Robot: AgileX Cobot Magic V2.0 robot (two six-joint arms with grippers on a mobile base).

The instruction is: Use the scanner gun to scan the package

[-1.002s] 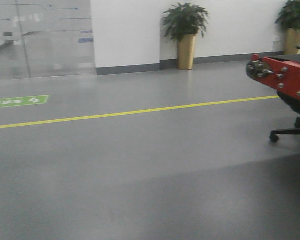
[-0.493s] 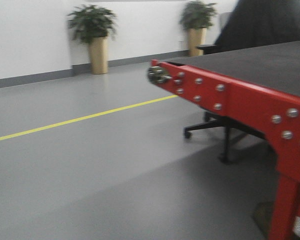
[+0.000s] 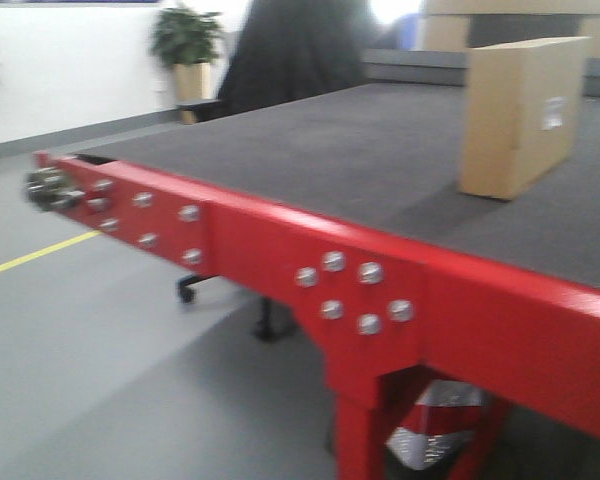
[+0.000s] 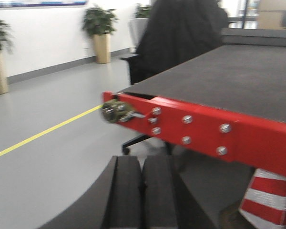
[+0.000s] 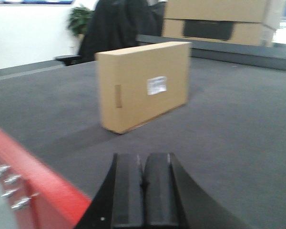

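Observation:
The package (image 5: 143, 86), a plain brown cardboard box with a small white label facing me, stands upright on the dark belt; it also shows at the far right (image 3: 520, 115) in the front view. My right gripper (image 5: 142, 164) hangs shut and empty above the belt's near edge, well short of the package. Over the floor in front of the red frame, my left gripper (image 4: 142, 164) is shut with nothing in it. The scanner gun is out of view.
A red conveyor frame (image 3: 310, 270) with bolts edges the dark belt (image 3: 360, 150). A chair draped with a dark coat (image 4: 181, 33) stands at the belt's far end. Cardboard boxes with a dark panel (image 5: 214, 21) sit behind the belt. Potted plants (image 4: 101, 33) line the wall.
The front view has swung right: from open floor with a yellow line to the red conveyor close up, bringing the belt and the package into view.

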